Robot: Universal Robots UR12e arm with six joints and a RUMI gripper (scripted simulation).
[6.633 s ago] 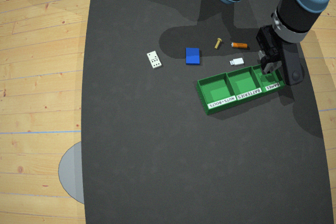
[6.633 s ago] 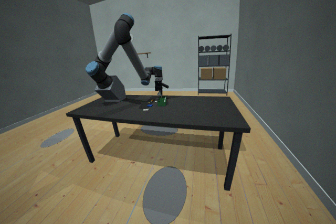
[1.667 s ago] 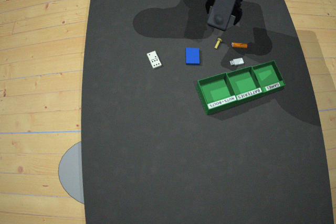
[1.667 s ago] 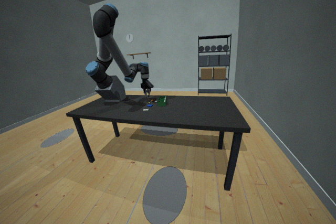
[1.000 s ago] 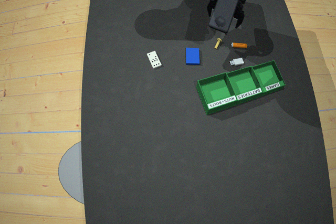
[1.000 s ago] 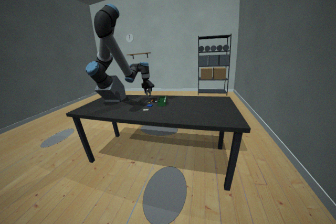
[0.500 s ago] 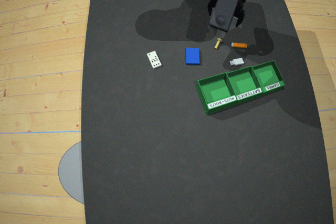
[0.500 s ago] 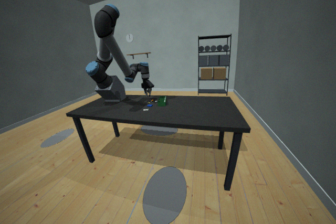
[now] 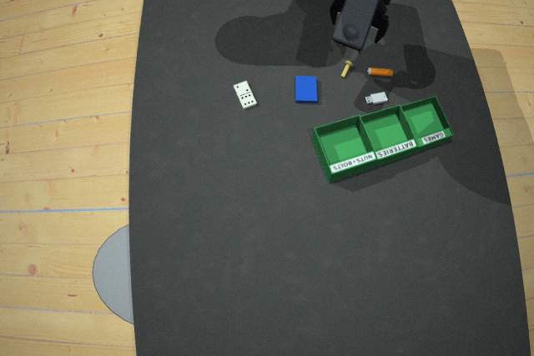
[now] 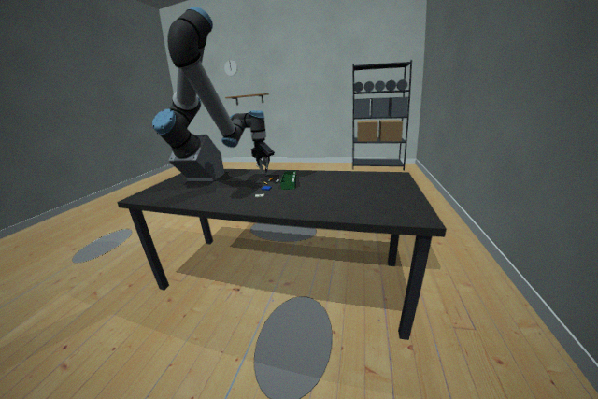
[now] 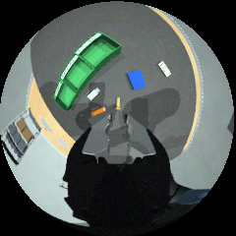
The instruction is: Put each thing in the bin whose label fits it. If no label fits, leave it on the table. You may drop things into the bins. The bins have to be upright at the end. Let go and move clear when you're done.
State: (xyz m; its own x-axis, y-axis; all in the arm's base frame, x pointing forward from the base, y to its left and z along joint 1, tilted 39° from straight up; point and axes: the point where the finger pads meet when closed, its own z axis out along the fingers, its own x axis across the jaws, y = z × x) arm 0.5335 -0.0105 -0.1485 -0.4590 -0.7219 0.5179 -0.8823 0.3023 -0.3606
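Note:
My gripper [image 9: 353,52] [image 10: 263,172] [image 11: 118,114] is slightly open and empty, above the table near the brass bolt [image 9: 345,69] [image 11: 118,102]. An orange battery [image 9: 380,72] [image 11: 98,112] lies beside the bolt. A white USB stick [image 9: 378,98] [image 11: 93,93] lies between the battery and the green bin [image 9: 319,152] [image 10: 289,182]. The bin is upright, with three empty compartments labelled NUTS+BOLTS, BATTERIES and GAMES. A flat blue block [image 9: 306,89] [image 10: 265,188] [image 11: 137,80] and a white domino [image 9: 244,94] [image 10: 259,195] [image 11: 164,69] lie on the table.
The dark table [image 9: 241,235] [image 10: 348,206] carries everything. The arm [image 10: 208,95] reaches in from its base at the table's left end in the exterior view. A shelf rack [image 10: 381,141] stands at the back wall, away from the table.

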